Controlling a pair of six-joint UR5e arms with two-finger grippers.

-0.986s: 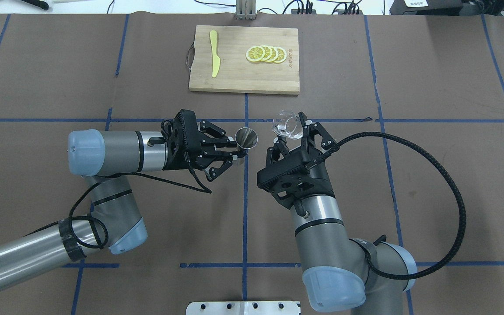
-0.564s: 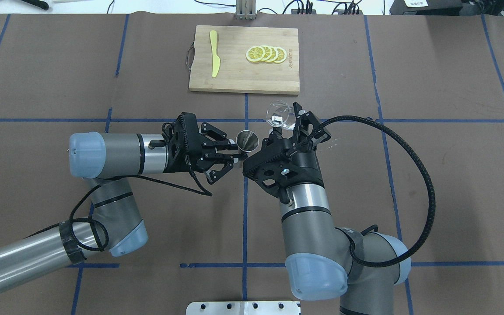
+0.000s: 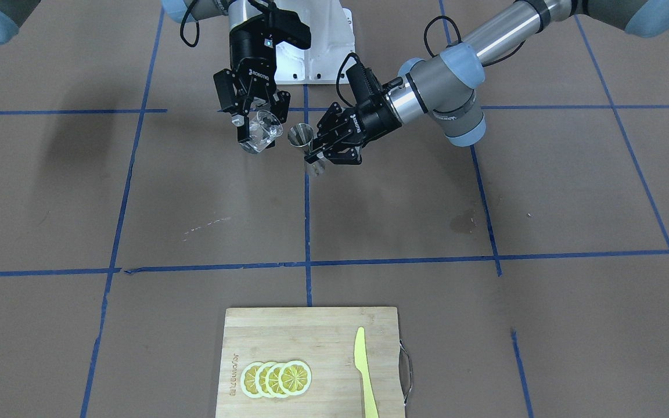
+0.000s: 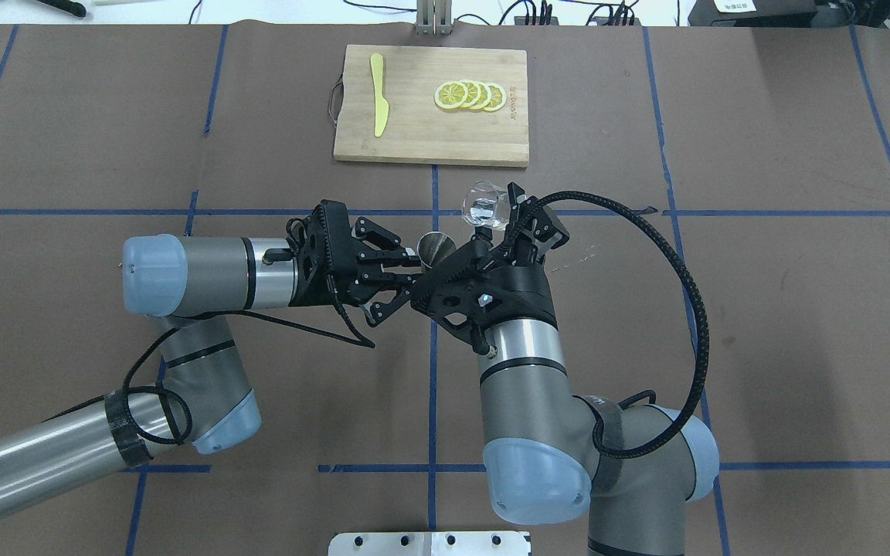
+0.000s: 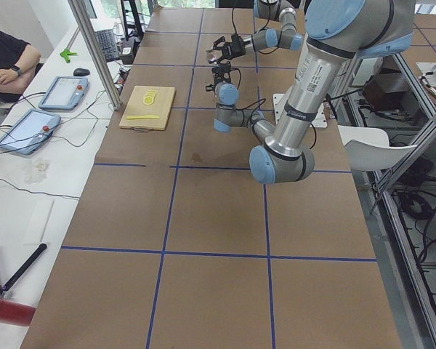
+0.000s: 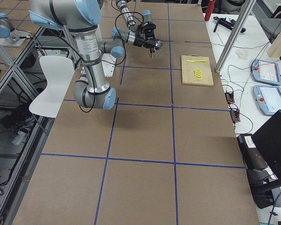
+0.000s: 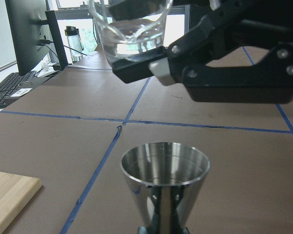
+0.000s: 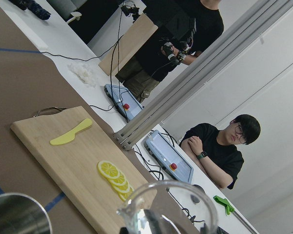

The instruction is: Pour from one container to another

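Observation:
My left gripper (image 4: pixel 419 267) is shut on the waist of the shiny steel jigger (image 4: pixel 436 247), holding it upright above the table. Its open mouth fills the lower middle of the left wrist view, jigger (image 7: pixel 164 180). My right gripper (image 4: pixel 494 222) is shut on the clear glass cup (image 4: pixel 484 207), which is tilted with its mouth leaning toward the jigger. In the left wrist view the cup (image 7: pixel 129 27) hangs above and just beyond the jigger's rim. From the front, the cup (image 3: pixel 262 132) sits close beside the jigger (image 3: pixel 301 138). I cannot see any liquid.
A bamboo cutting board (image 4: pixel 414 139) lies at the far middle with lemon slices (image 4: pixel 470 95) and a yellow plastic knife (image 4: pixel 378 96). Blue tape lines cross the brown table. A metal base plate (image 4: pixel 429 543) sits at the near edge. Operators sit beyond the far edge.
My right arm has moved slightly left with the glass cup, keeping it just above and beside the jigger. The left arm has barely moved.

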